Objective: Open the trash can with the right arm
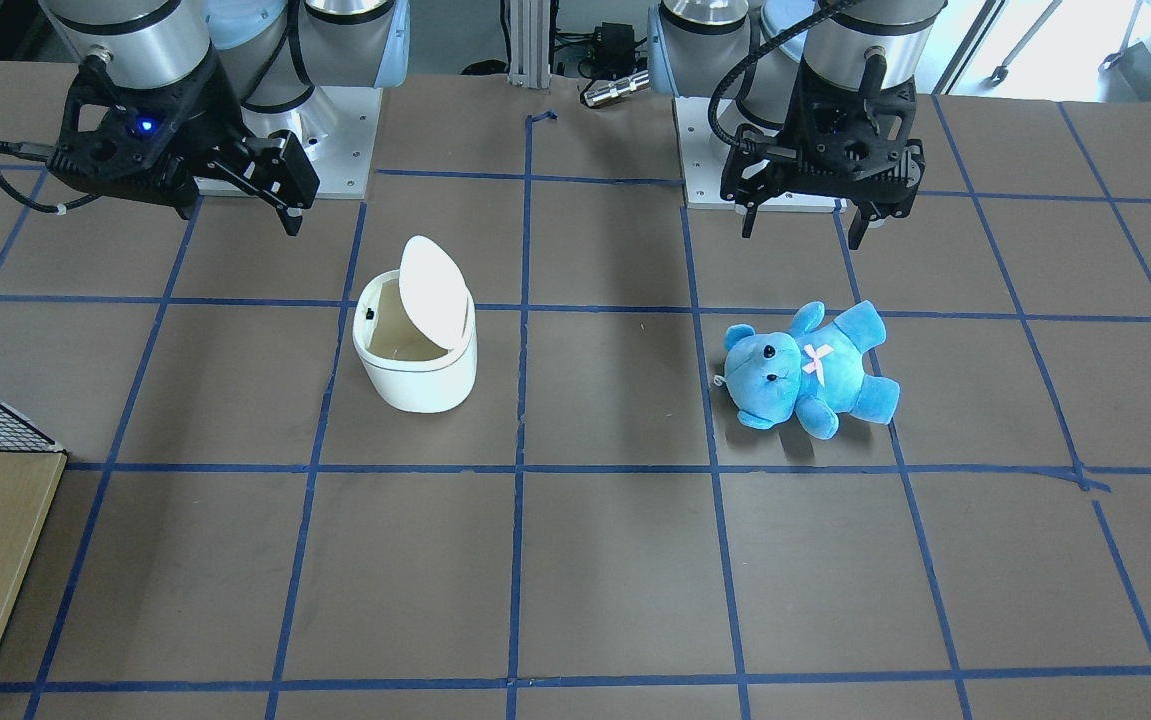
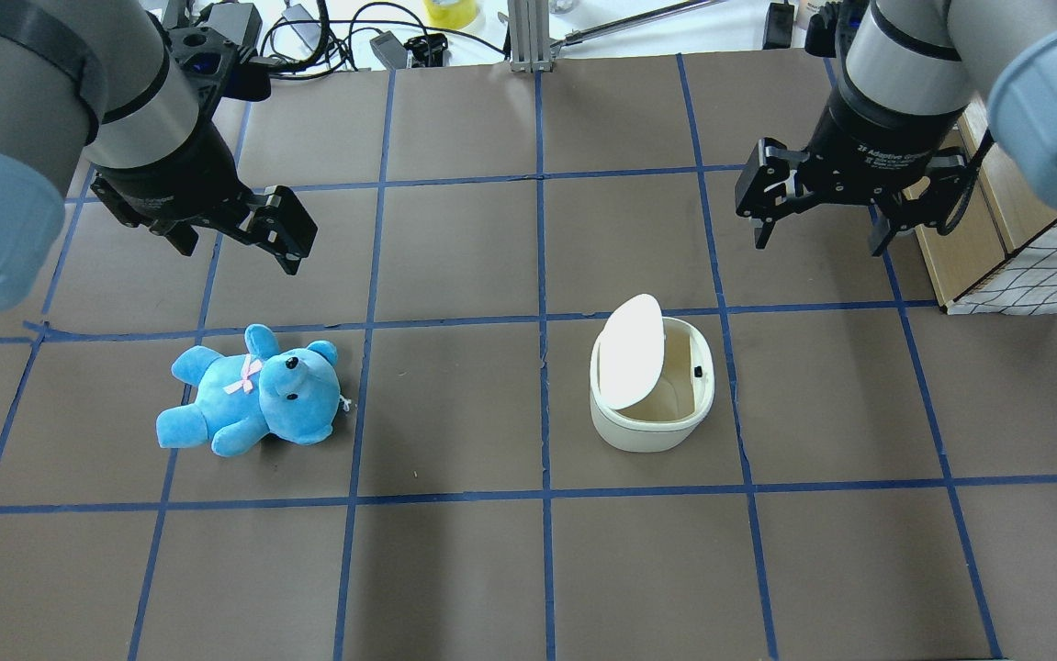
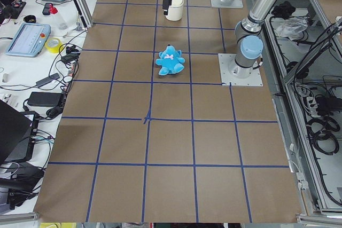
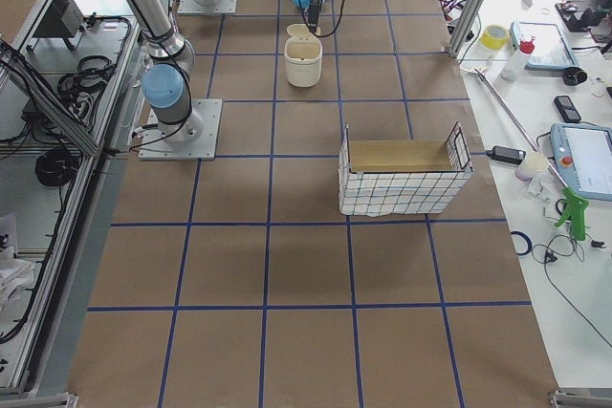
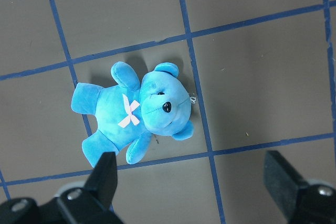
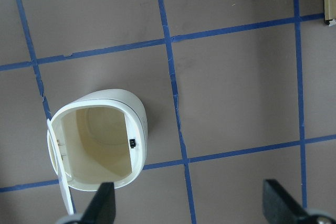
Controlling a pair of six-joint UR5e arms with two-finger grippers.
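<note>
Facing the robot, a matte brown table (image 1: 615,560) gridded with blue tape is filling the view. The trash can (image 1: 417,375), a glossy white rounded-square bin, is standing upright on the side of the right arm (image 1: 135,40), its oval lid (image 1: 432,292) tipping up and baring a cream inside. The left gripper (image 1: 802,232) is hanging above the table, spread wide and holding nothing. From overhead, the right gripper (image 2: 819,240) is hovering just as wide and empty, beyond the bin and apart from it, while a plush blue teddy bear (image 2: 253,395) is lying face up near the left one. From the left end, cluttered white desks (image 3: 32,36) are flanking the table. From the right end, a white wire basket (image 4: 402,183) is sitting well apart from the bin. The left wrist camera is looking down on the bear ahead of the spread jaws. The right wrist camera is showing the open bin, with a small black catch (image 6: 132,143) on its inner wall.
</note>
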